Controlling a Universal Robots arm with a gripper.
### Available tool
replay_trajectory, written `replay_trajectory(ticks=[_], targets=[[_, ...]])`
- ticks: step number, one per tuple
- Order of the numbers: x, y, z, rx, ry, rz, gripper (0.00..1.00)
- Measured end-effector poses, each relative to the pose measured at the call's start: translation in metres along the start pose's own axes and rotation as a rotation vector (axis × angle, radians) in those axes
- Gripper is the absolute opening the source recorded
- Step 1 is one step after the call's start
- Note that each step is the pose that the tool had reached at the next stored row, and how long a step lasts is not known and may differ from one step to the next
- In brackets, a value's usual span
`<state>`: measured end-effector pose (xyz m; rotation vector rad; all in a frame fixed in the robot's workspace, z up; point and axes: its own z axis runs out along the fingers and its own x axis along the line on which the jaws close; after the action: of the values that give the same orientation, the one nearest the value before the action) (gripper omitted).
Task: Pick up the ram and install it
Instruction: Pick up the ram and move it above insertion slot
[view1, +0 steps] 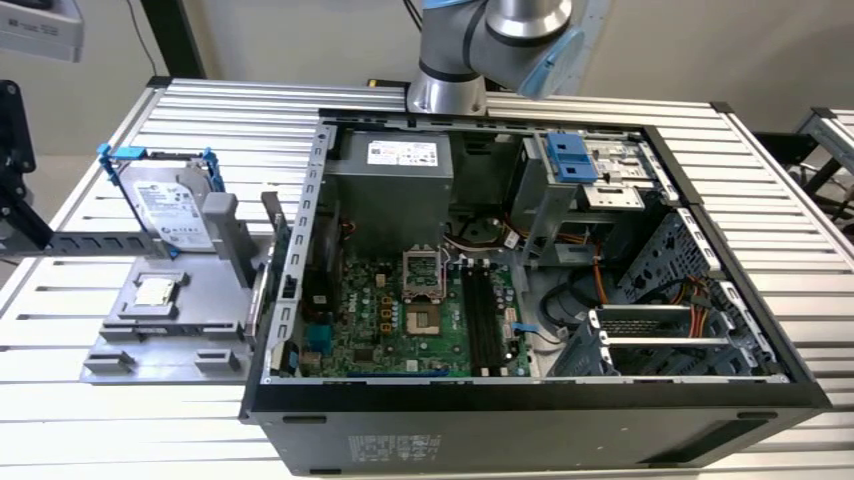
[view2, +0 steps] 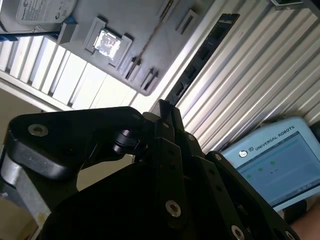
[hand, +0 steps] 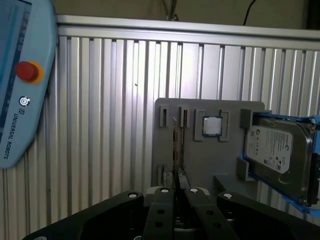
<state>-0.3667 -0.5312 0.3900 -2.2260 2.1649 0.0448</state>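
Already out of its gray holder tray (hand: 210, 160), the ram (view2: 200, 60) sits clamped between the gripper's (hand: 176, 189) closed fingers, well apart from the motherboard's black slots (view1: 481, 315); installation is not yet done.

The exterior view looks down from above; both wrist views share its gray parts holder (view1: 134, 345) (view2: 135, 20) (hand: 200, 160).

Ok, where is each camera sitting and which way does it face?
Exterior view: raised, looking down into the computer case beside the gray holder; the arm shows behind the case.
First wrist view: on the arm, looking past the gripper onto the holder, the ram edge-on.
Second wrist view: on the arm, looking past the gripper at the ram from its side.
Both wrist views share gripper, holder and ram.
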Motion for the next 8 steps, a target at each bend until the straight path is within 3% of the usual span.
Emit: replay_trajectory(ticks=[8], targets=[[-0.0002, -0.0001, -0.0047, 0.0001, 0.0005, 0.0, 0.0]])
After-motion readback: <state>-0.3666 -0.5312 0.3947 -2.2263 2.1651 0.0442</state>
